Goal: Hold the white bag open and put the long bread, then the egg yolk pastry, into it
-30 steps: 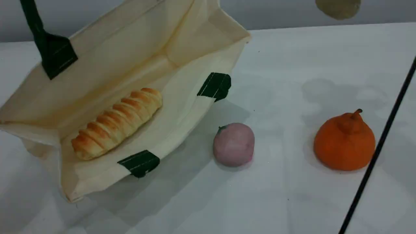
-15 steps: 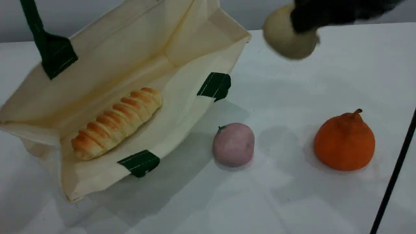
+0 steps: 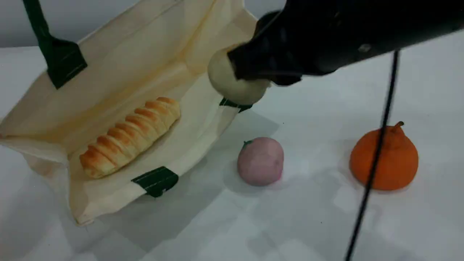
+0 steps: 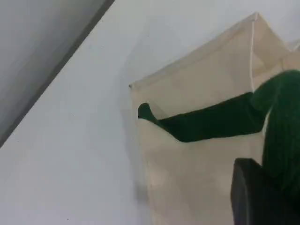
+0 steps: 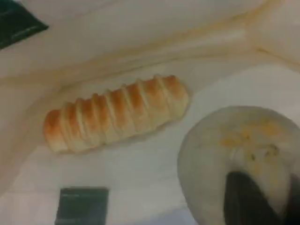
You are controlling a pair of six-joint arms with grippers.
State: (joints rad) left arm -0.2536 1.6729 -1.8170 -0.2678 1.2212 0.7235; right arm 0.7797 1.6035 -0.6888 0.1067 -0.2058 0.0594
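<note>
**White bag** point(image 3: 145, 43): soft, limp canvas that will collapse unless its mouth is held up. It lies on its side on the bench point(image 3: 308, 217) with the mouth facing the camera. The upper wall is raised by one strap handle point(image 3: 40, 32), which runs taut out of the top of the scene view. The handle is the proper hold. The left gripper point(image 4: 265, 187) has its fingers together on that green strap.

**Contents:** the long bread point(image 3: 130, 136) only. It lies flat on the lower wall, diagonal, well inside the rim. Judged light and soft, with a crust that could dent. It needs no further handling.

**Egg yolk pastry** point(image 3: 226, 81): not yet in the bag. It is clear of the bench, above the bag's lower rim at the far green tab. The right gripper point(image 3: 253, 69) has its fingers point(image 5: 243, 197) clamped across the top of it. Judged light, crumbly and easily crushed, so a gentle hold across the widest part suits it. Being round, it may roll when released, so it is best let go low and deep inside.

**Outside the bag:** pink ball point(image 3: 260, 161) and orange fruit point(image 3: 395, 159), standing apart on the bench.
</note>
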